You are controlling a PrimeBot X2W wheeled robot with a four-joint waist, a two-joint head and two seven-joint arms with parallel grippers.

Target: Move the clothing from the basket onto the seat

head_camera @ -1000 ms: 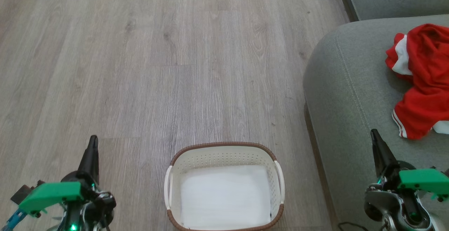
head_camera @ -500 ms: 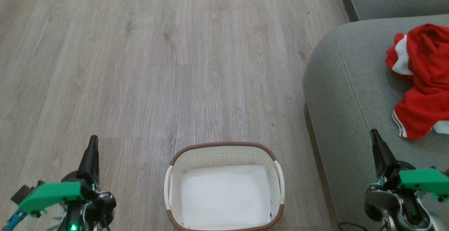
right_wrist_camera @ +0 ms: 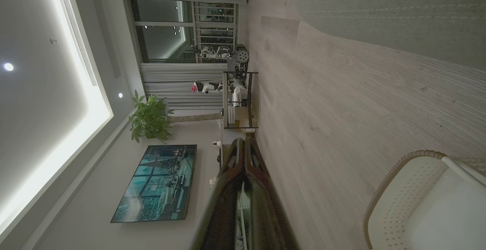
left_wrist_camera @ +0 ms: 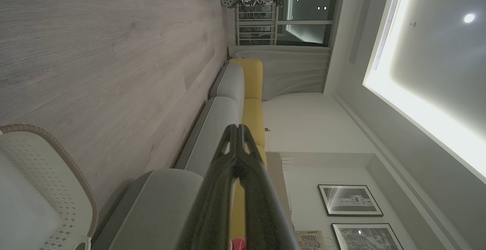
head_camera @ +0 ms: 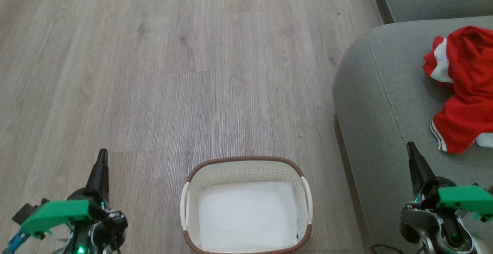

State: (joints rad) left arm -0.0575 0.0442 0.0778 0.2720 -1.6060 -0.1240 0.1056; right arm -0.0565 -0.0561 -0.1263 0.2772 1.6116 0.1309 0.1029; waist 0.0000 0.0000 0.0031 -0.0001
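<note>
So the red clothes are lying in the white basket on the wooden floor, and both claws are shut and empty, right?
Not quite. The head view shows the clothing on the grey-green seat, not in the basket, which stands empty on the wooden floor. The rest holds: the left gripper and the right gripper are shut and empty.

Broad open room lies over the pale grey wood-plank floor (head_camera: 173,73) ahead and left of the small oval cream-white plastic basket with a brown braided rim (head_camera: 246,158), whose mouth faces up unobstructed. On its right the large grey-green fabric sofa cushion (head_camera: 377,103) rises close by, a narrow floor strip between. Crumpled bright red mesh clothing (head_camera: 466,92) occupies the cushion's right part.
</note>
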